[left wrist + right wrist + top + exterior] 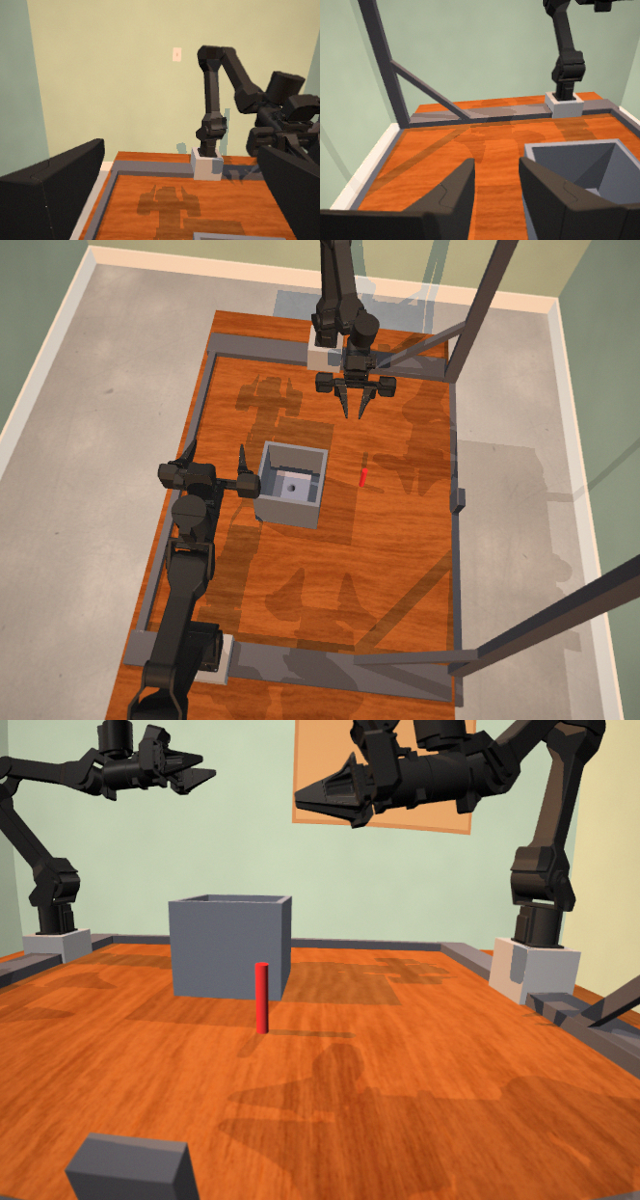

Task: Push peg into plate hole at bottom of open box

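And there's the slim red cylindrical peg (363, 477) (261, 998), upright on the orange-brown wooden table (403, 549) (413, 1040) (131, 208) (432, 150), outside the open, square grey box (289, 514) (226, 946) (218, 236) and apart from it! Down inside that box, the pale flat plate (302, 478) (592, 192) shows its small dark round hole (291, 488), no peg in it.

Over to the black right gripper (353, 417) (297, 800) (293, 146) (496, 165): it's up above the table, its pointed fingers a narrow gap apart, nothing between them, and it's clear of the peg. And the black left gripper (218, 443) (207, 765) (181, 149)? Fingers spread wide, nothing between them, raised higher than the box, on the opposite side of it from the peg!
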Available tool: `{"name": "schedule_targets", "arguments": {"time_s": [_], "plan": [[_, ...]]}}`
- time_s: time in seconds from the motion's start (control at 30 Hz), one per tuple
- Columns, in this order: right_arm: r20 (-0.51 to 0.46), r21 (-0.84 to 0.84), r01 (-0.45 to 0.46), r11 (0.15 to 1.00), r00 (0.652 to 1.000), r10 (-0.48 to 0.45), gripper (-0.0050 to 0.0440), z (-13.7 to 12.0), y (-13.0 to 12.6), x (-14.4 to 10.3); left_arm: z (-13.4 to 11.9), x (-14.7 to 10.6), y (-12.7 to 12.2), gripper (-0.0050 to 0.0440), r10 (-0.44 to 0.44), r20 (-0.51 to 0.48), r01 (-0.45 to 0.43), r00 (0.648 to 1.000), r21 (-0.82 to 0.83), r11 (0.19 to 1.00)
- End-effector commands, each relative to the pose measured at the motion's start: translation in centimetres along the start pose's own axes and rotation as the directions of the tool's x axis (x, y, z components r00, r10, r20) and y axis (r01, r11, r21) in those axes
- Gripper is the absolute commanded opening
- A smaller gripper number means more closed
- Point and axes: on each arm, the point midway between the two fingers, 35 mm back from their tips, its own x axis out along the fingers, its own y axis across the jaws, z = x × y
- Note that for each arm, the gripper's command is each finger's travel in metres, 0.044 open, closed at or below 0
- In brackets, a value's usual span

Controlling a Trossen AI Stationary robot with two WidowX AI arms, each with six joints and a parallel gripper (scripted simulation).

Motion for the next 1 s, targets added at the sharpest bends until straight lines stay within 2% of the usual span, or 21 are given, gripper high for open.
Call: {"name": "schedule_targets", "arguments": {"time_s": [0.0,0.13,0.17,0.3,0.43,0.6,0.73,0.77,0.8,0.83,0.97], "plan": [[0.089,0.013,-0.022,1.0,0.996,0.021,0.0126,5.5,-2.3,-1.4,0.2,0.0,-0.1,0.044,0.001,0.006,-0.001,1.0,0.005,1.0],[0.125,0.007,-0.022,1.0,0.992,0.021,0.0126,7.2,-3.3,-2.3,0.4,0.0,0.0,0.044,0.001,0.011,-0.001,1.0,0.004,1.0],[0.083,0.001,-0.028,1.0,0.996,0.027,0.0126,5.7,-2.9,-1.7,0.2,-0.1,0.0,0.044,0.002,0.007,-0.002,1.0,0.004,1.0],[0.2,-0.008,-0.01,1.0,0.98,0.011,0.0125,10.4,-5.2,-4.4,0.0,0.0,-0.1,0.044,0.001,0.001,-0.001,1.0,0.006,1.0],[0.27,-0.044,-0.003,0.999,0.963,0.015,0.0125,13.3,-6.9,-7.2,0.1,0.1,-0.1,0.044,0.002,0.005,-0.002,1.0,0.006,1.0],[0.287,-0.071,0.002,0.997,0.958,0.018,0.0125,14.1,-7.8,-8.6,0.0,0.1,0.0,0.044,0.003,0.001,-0.003,1.0,0.005,1.0],[0.29,-0.069,0.005,0.998,0.957,0.016,0.0125,14.1,-7.8,-8.5,0.1,0.0,-0.1,0.044,0.002,0.003,-0.002,1.0,0.006,1.0],[0.247,-0.064,0.0,0.998,0.969,0.016,0.0125,12.4,-7.7,-7.6,0.1,0.0,-0.1,0.044,0.002,0.004,-0.002,1.0,0.006,1.0],[0.245,-0.058,-0.001,0.998,0.969,0.015,0.0125,12.3,-7.6,-7.4,0.1,0.0,-0.1,0.044,0.002,0.005,-0.002,1.0,0.005,1.0],[0.266,-0.079,-0.001,0.997,0.964,0.022,0.0125,14.0,-7.3,-7.5,0.1,0.0,-0.1,0.044,0.001,0.004,-0.001,1.0,0.005,1.0],[0.169,-0.171,-0.014,0.985,0.985,0.044,0.0125,13.5,-6.6,-5.5,0.1,0.0,-0.1,0.044,0.001,0.004,-0.001,1.0,0.005,1.0]]}}
